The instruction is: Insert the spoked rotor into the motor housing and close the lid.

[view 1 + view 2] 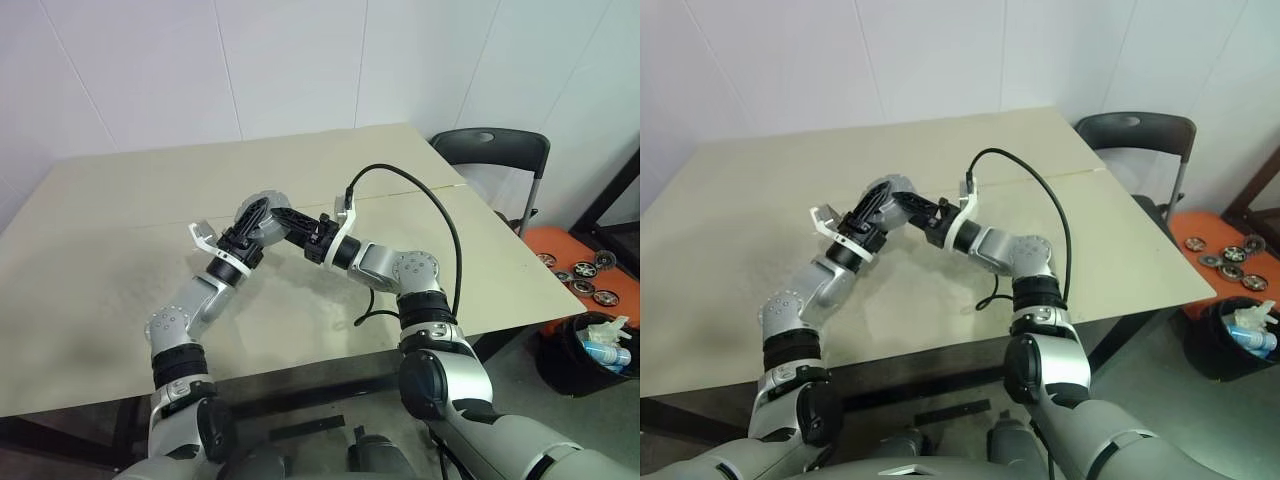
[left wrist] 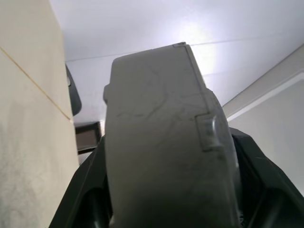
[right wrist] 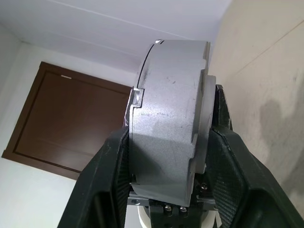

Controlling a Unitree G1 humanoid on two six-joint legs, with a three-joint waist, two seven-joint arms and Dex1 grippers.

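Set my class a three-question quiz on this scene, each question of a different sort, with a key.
1. True or false: the motor housing lies flat on the table.
2. What stands beyond the table's far corner on the robot's right? A) a chair B) a ladder C) a bicycle
3. Fill in: the right pincer is shut on the ____.

Key: 1 false, it is held up above the table. 2 A, the chair. 3 motor housing.
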